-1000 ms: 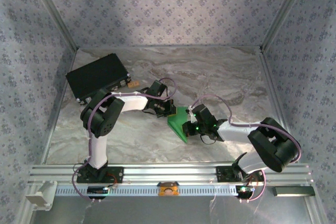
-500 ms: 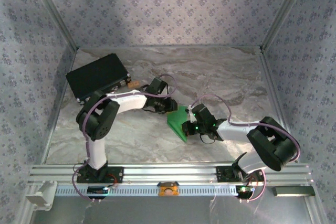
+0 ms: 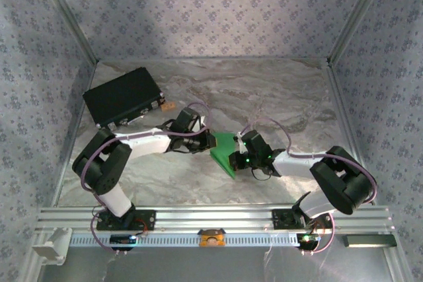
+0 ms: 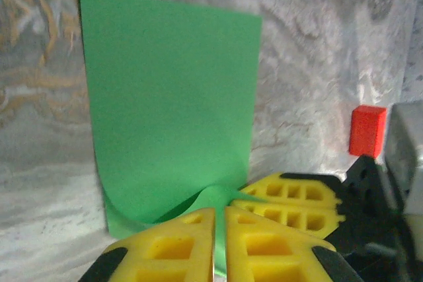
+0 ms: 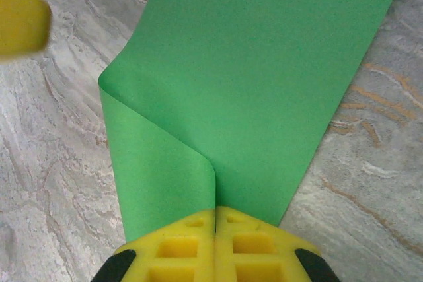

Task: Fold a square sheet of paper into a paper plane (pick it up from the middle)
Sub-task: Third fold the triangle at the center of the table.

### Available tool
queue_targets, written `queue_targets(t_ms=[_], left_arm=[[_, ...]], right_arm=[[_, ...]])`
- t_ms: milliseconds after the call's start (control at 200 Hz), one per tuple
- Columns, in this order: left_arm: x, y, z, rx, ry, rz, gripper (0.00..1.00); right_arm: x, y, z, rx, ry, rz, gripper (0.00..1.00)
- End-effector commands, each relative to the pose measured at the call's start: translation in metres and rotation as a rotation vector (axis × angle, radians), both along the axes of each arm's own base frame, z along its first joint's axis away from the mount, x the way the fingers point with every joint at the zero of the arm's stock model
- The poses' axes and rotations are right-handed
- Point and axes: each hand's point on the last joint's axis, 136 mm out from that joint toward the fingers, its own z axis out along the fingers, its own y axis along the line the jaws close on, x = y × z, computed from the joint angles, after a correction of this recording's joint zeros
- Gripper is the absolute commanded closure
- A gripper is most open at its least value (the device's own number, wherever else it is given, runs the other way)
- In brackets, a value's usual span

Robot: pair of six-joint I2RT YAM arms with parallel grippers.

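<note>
The square sheet of paper (image 3: 223,156) is bright green and lies mid-table, bent over in a soft curl. My left gripper (image 3: 211,142) is just above its left edge and my right gripper (image 3: 236,158) holds its right side. In the left wrist view the sheet (image 4: 172,97) rises in a ridge below my left gripper (image 4: 220,211), whose yellow jaws are slightly open. The right gripper's fingers (image 4: 297,199) sit close beside them. In the right wrist view my right gripper (image 5: 215,211) is shut on the folded-over edge of the sheet (image 5: 264,84). The paper plane is out of view.
A black rectangular case (image 3: 122,97) lies at the back left with a small brown piece (image 3: 168,105) beside it. A small red block (image 4: 367,130) stands on the marble table (image 3: 277,90) near the grippers. Patterned walls close in three sides.
The left arm has risen, its elbow swinging left, and its gripper has shifted slightly toward the near side. The sheet and the right gripper have stayed in place.
</note>
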Motion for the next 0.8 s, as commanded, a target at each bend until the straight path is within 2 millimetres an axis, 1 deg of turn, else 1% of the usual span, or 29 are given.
queue_targets(t_ms=[0,190,280,295,415,595,795], left_arm=[[0.006,-0.008,0.016,-0.067,-0.031,0.010,0.87],[0.028,-0.010,0.020,-0.046,-0.048,0.018,0.84],[0.041,-0.014,0.017,-0.031,-0.045,0.008,0.82],[0.041,-0.014,0.014,-0.025,-0.037,0.005,0.82],[0.057,-0.022,0.006,-0.034,-0.013,-0.011,0.83],[0.061,-0.026,-0.020,0.018,0.032,-0.037,0.85],[0.057,-0.024,-0.044,0.056,0.079,-0.048,0.87]], right_arm=[[-0.001,-0.005,-0.007,-0.025,0.037,-0.014,1.00],[-0.001,-0.004,-0.007,-0.023,0.037,-0.011,1.00],[-0.002,-0.003,-0.007,-0.021,0.039,-0.009,1.00],[-0.002,-0.003,-0.007,-0.021,0.040,-0.008,1.00],[-0.002,-0.003,-0.007,-0.021,0.041,-0.008,1.00],[-0.002,-0.002,-0.005,-0.014,0.039,-0.002,1.00],[0.000,0.002,0.000,-0.007,0.030,0.009,1.00]])
